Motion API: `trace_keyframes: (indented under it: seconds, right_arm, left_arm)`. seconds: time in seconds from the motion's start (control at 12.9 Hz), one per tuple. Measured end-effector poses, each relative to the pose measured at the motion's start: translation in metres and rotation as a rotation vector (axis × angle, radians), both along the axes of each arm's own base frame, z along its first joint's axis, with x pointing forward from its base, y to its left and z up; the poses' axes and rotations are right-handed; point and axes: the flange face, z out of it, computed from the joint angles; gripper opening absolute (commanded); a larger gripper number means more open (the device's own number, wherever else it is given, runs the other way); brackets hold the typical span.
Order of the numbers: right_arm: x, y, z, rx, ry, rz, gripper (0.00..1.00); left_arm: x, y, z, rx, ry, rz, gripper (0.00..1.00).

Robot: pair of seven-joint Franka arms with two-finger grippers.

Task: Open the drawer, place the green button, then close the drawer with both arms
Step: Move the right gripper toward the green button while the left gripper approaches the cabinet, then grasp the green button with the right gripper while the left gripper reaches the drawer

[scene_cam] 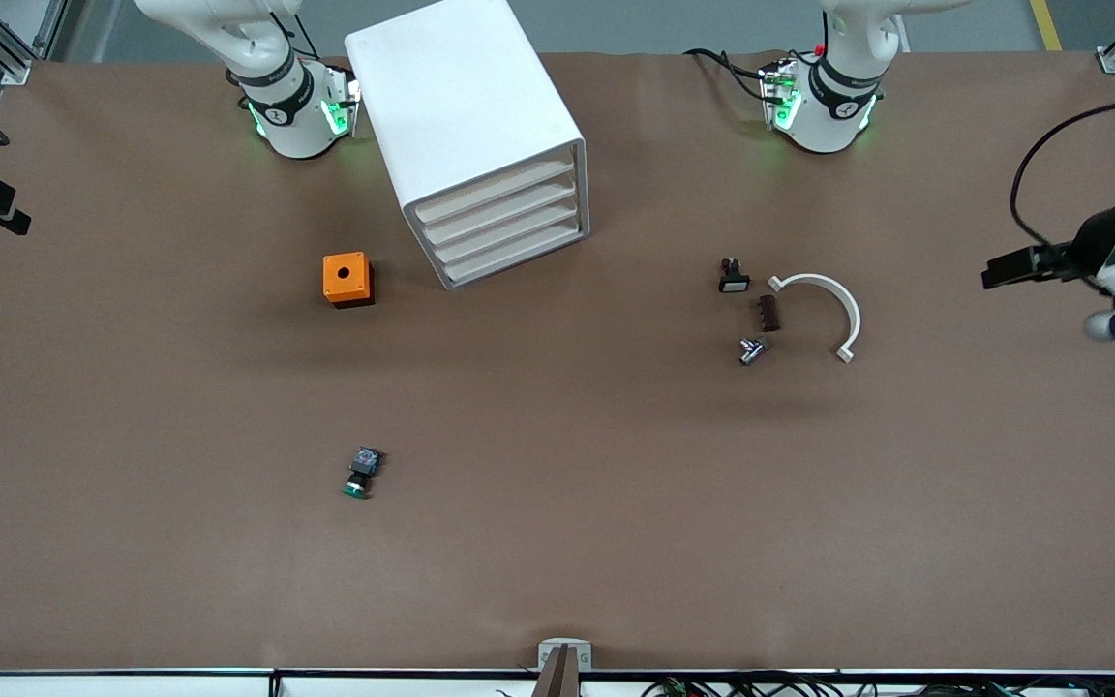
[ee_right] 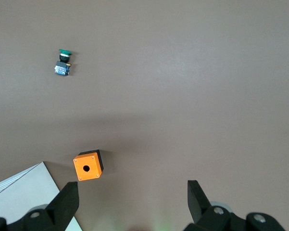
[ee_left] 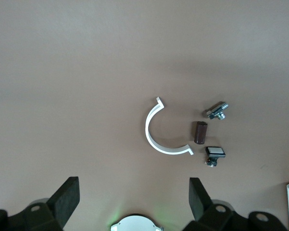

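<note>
The left hand (ee_left: 131, 202) hangs with fingers spread wide and empty over the desk (scene_cam: 616, 465) near a white curved clip (ee_left: 159, 132), a brown block (ee_left: 200, 132), a small metal fitting (ee_left: 217, 111) and a black switch with a white face (ee_left: 214, 154). The right hand (ee_right: 130, 202), equally wide and empty, is over the orange box (ee_right: 88, 165) beside the white cabinet (scene_cam: 466, 116), whose four drawers (scene_cam: 504, 227) are all shut. The green-capped button (scene_cam: 362, 472) lies on its side, nearer the front camera than the orange box.
</note>
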Motion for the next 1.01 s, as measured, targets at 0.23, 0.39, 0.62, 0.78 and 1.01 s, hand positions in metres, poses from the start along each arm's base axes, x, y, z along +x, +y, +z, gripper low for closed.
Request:
trace_keyframes:
  seconds: [0.23, 0.39, 0.62, 0.78, 1.01]
  right_arm:
    - [0.032, -0.001, -0.04, -0.012, 0.021, -0.002, 1.0]
    - [0.064, -0.004, -0.084, -0.027, 0.024, -0.007, 1.0]
    - [0.097, 0.0, -0.149, -0.038, 0.07, -0.03, 1.0]
    - [0.108, 0.027, -0.168, -0.047, 0.06, -0.128, 1.0]
    - [0.122, 0.108, -0.213, -0.055, -0.005, -0.232, 1.0]
  left_arm:
    - [0.02, -0.007, -0.074, -0.007, 0.121, -0.013, 1.0]
    - [0.026, -0.021, -0.114, -0.003, 0.186, -0.016, 1.0]
    - [0.027, -0.069, -0.158, 0.051, 0.259, 0.024, 1.0]
    - [0.023, -0.109, -0.182, 0.106, 0.294, 0.061, 1.0]
    - [0.017, -0.165, -0.196, 0.146, 0.313, 0.153, 1.0]
